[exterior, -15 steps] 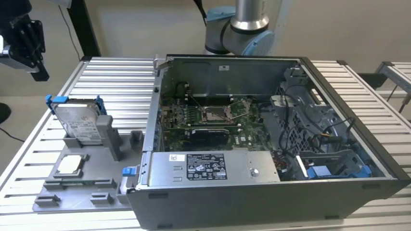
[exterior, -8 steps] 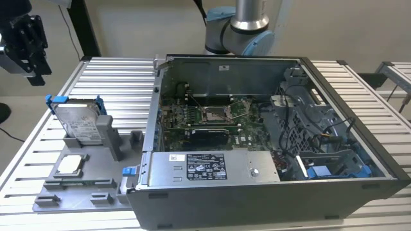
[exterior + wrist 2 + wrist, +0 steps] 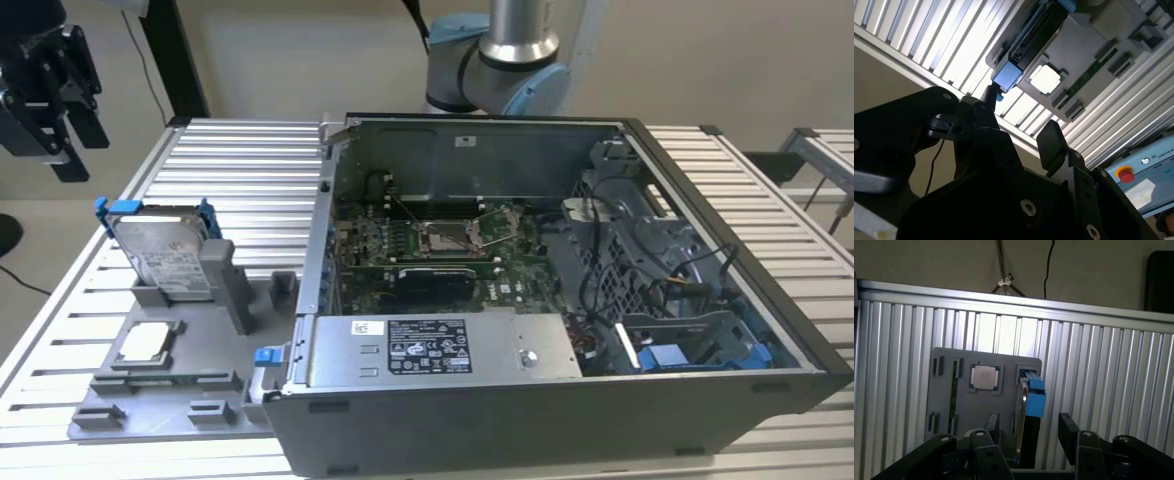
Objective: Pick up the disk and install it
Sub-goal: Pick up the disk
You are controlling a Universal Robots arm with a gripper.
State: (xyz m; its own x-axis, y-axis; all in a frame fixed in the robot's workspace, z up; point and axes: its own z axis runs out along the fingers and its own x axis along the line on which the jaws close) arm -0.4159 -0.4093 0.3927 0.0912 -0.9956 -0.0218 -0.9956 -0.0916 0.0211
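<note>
First wrist view: tool (image 3: pixel 1028 421) spread wide, empty, well apart from the upright disk (image 3: pixel 1035 396)

silver blue-framed disk (image 3: pixel 166 262), upright in holder (image 3: pixel 235 285)

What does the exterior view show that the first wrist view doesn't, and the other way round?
The exterior view adds the open computer case, its motherboard and the arm. The first wrist view adds cables past the edge of the slatted table. Both share the disk standing on edge in the grey holder, the chip beside it, the table, and the open gripper, empty.
</note>
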